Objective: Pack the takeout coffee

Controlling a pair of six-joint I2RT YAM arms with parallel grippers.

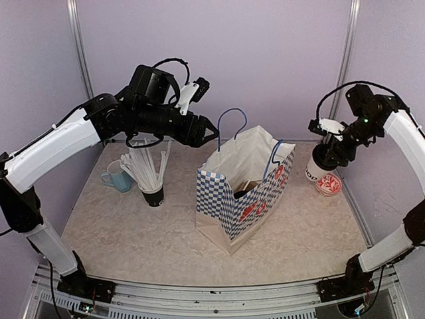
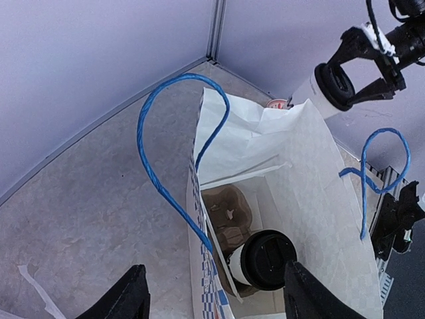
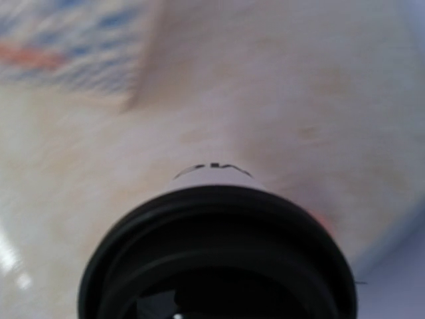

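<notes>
So one of the two coffees is done: the first cup (image 2: 264, 258) sits upright in the bag (image 1: 226, 199), lid on, tucked into a brown cardboard tray (image 2: 229, 216) at the bottom. The second cup (image 1: 315, 169) is out at the right side of the top view, up over the desk (image 1: 133, 232), and its base is well clear of it. The right claw (image 1: 325, 158) has a finger on each side of the cup's black lid, and that reads to me as clamped on it. These are thin paper cups, so they're light, a bit squishy in the wall and stiffest up near the rim, which makes that high grip the sensible spot. Squeeze mid-wall and I'd guess it dents or the lid pops. If there's coffee inside it has to be kept upright too. The left claw (image 1: 210, 130) hangs above the bag at upper centre with its fingers wide apart, clamped on nothing, just beside the near blue handle (image 2: 151, 169). What's in the way: the bag mouth is crumpled and only partly open, both rope handles arch over it, and the free tray slot sits right next to the first cup. Some round red-patterned thing (image 1: 329, 185) sits beside the second cup. The black cup of straws (image 1: 154, 196) and the blue mug (image 1: 118, 179) are off left, well clear.
</notes>
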